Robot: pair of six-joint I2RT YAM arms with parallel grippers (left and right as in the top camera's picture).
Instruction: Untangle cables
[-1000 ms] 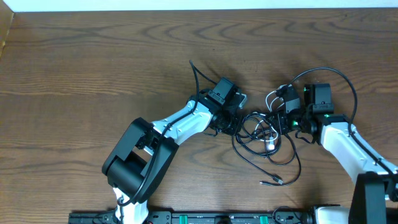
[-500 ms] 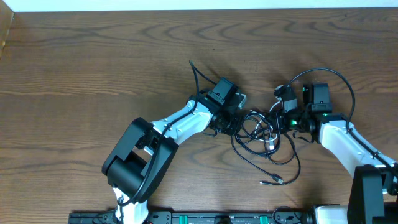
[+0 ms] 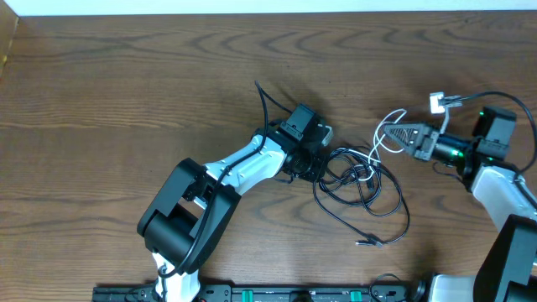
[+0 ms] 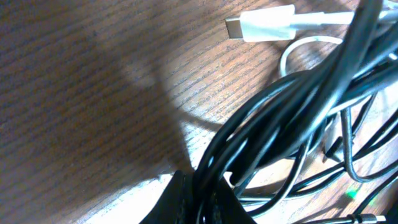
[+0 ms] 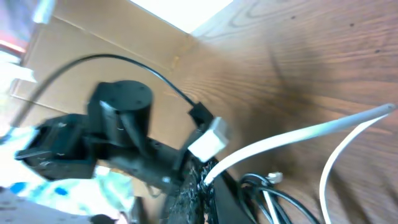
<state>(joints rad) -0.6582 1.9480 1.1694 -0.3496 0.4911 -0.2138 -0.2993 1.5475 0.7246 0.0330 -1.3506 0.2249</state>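
Your right jaws, part open beside the tangle a second ago, are now pressed together on the white cable (image 3: 383,137). They have swung off to the right, drawing a loop of it out of the black cables (image 3: 369,189), with a bend (image 3: 437,102) sticking out past them. Your left jaws stay pinched on the black bundle at mid-worktop (image 3: 126,84), anchoring it. The white cable looks partly freed, but the rest still lies in the heap.

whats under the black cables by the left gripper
Wood table and a loop of white cable show beneath the black cables; the white cable's further course under them is covered.
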